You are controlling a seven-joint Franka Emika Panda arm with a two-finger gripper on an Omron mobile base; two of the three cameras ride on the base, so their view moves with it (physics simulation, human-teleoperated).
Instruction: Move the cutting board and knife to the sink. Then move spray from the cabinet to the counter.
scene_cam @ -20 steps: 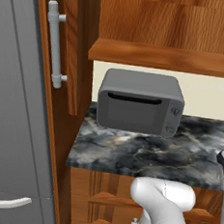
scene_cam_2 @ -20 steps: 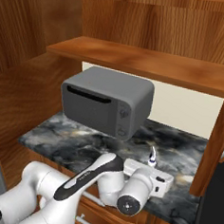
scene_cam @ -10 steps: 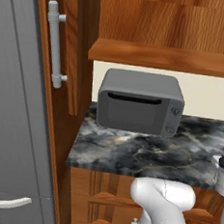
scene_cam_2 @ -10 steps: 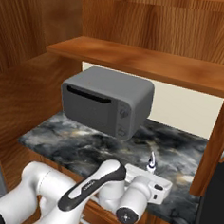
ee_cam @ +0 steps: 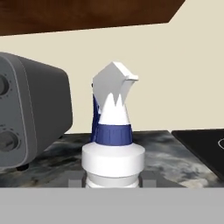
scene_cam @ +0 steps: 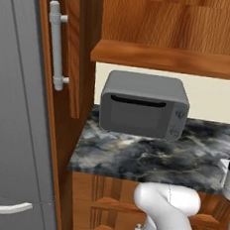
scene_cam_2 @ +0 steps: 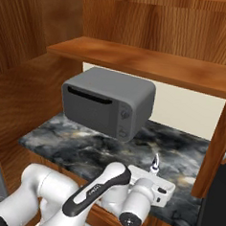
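I see one spray [ee_cam: 113, 144] centred in my hand view: a smooth white cylinder with a blue collar and an angular white trigger head, standing upright between the gripper [ee_cam: 113, 183], whose two dark finger tips flank its base. The fingers sit against the bottle's sides, so I read the gripper as clamped on the spray. From the right base view the nozzle tip [scene_cam_2: 154, 162] pokes up just beyond the white hand, low over the counter [scene_cam_2: 74, 143], near its front edge.

The counter is a glossy dark marble-look slab with grey, white and tan veins, set over wooden drawer fronts. One boxy grey toaster oven [scene_cam: 143, 106] with rounded corners, a dark window slot and two round knobs stands on it against the cream wall, to the left of the spray. Above it runs one plain reddish-brown shelf of the cabinet [scene_cam: 167, 58], grain visible. One grey cylindrical bar handle [scene_cam: 56, 46] is fixed upright on the wooden panel at left
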